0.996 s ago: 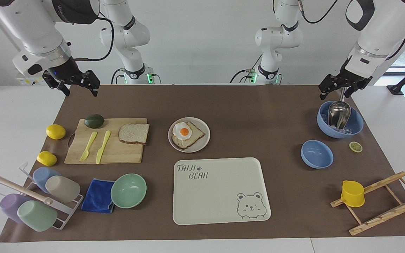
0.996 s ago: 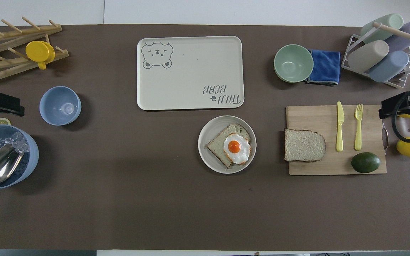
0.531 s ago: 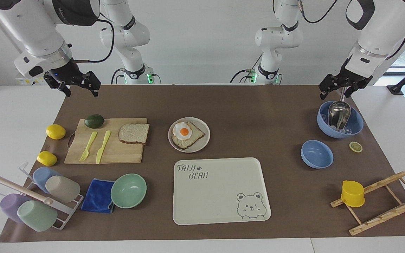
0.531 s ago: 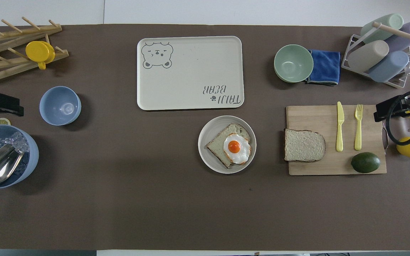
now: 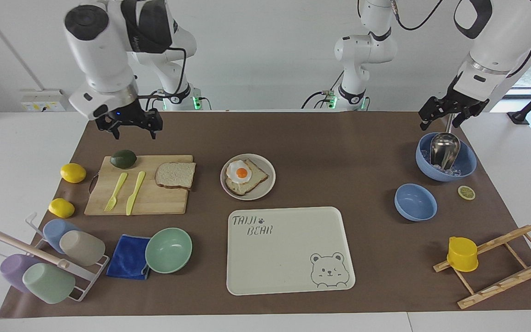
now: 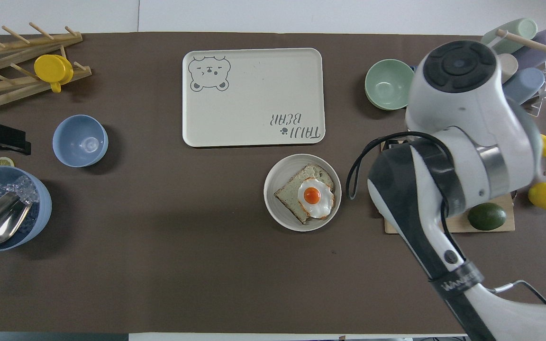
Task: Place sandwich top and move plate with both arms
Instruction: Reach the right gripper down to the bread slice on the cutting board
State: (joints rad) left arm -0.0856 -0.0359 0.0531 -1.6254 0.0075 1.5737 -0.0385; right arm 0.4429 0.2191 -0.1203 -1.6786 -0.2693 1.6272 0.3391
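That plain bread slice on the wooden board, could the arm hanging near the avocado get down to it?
Probably yes. The right gripper hangs open above the table near the avocado. The sandwich top lies flat on the cutting board with nothing on it; the knife lies apart beside it.

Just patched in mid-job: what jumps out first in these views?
The right arm fills the overhead view, covering most of the cutting board; its open right claw hangs over the mat near the avocado. The sandwich top lies untouched on that board, beside the plate with the egg-topped slice. The open left claw waits above the ice bowl.
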